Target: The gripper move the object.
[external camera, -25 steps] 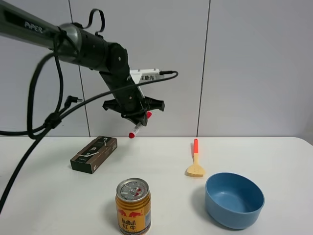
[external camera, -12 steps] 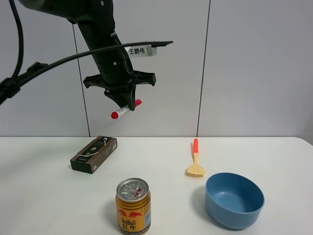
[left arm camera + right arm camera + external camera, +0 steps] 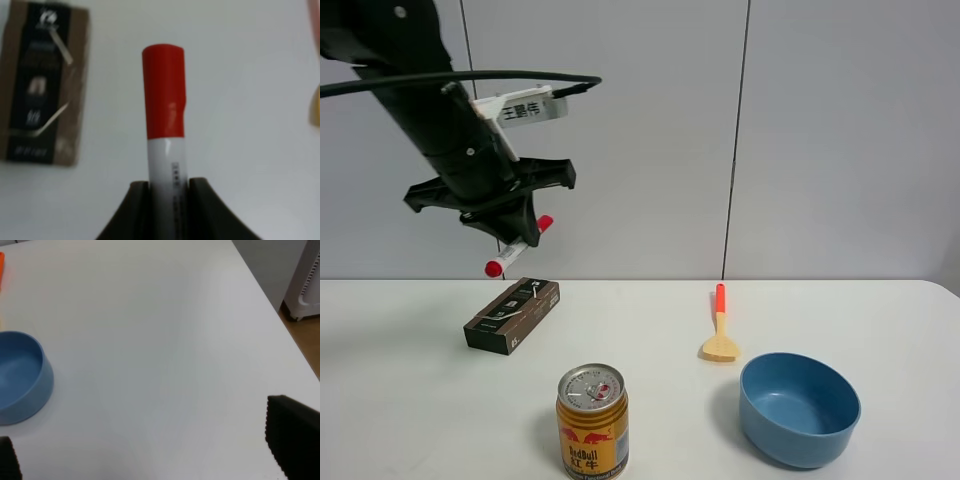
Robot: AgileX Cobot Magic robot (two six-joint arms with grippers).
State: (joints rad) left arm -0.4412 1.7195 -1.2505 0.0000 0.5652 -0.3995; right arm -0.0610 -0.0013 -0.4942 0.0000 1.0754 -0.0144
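Wall (image 3: 840,130): pale grey panels, split by thin vertical seams; the whole background behind the table is filled by it.
Table (image 3: 890,305): flat white top, lit evenly; every loose item but the marker pen is carried on it. In the right wrist view its right edge is seen ending at grey and a strip of brown floor (image 3: 305,335).
Left arm (image 3: 430,110): black, jointed, raised high over the table's left part; a white labelled block (image 3: 525,107) is fixed on top and a black cable (image 3: 470,78) is looped past it.
Left gripper (image 3: 520,241): black claw, held in the air above the box, clamped on the marker pen.
Right gripper (image 3: 150,455): only two black fingertips are shown, set wide apart with nothing between them, above bare table near the bowl.
Bowl (image 3: 800,408): blue, round, upright, placed at the front right of the table.
Box (image 3: 512,315): flat, brown and black, laid at the left rear, well apart from the can.
Can (image 3: 592,420): gold drink can, stood upright at the front centre, with a silver top.
Spatula (image 3: 719,325): wooden blade, orange handle, laid flat just behind the bowl, not touching it.
Marker pen (image 3: 166,130): slim and white with red ends, held tilted in the left gripper's jaws, lifted clear of the table; the red cap is pointed toward the rear.
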